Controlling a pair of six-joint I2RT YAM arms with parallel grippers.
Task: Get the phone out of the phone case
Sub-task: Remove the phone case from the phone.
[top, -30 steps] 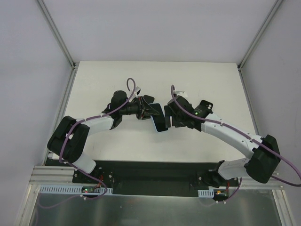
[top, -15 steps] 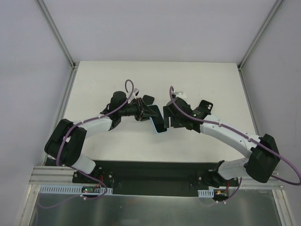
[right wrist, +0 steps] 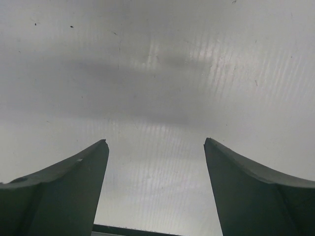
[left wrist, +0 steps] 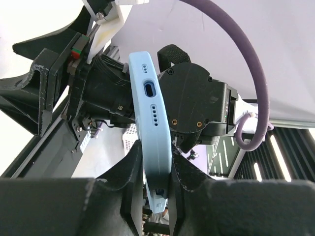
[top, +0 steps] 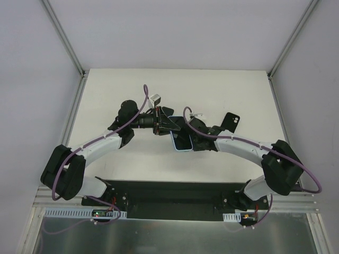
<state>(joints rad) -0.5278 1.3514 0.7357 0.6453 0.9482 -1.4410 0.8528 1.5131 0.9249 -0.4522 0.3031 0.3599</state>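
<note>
Phone case [left wrist: 150,123] points port-end clear of left claw [left wrist: 156,167].

You have in your views: phone case [left wrist: 150,123] pale blue, rows of small dark holes | phone [top: 184,139] glossy black | cable [left wrist: 259,78] purple | table [top: 238,90] plain off-white | left arm [top: 103,143] white links, black joints

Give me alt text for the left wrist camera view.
A pale blue phone case, seen edge-on with its charging port facing the camera, is clamped between the black fingers of the left gripper. Behind it are black robot parts and a purple cable.
</note>
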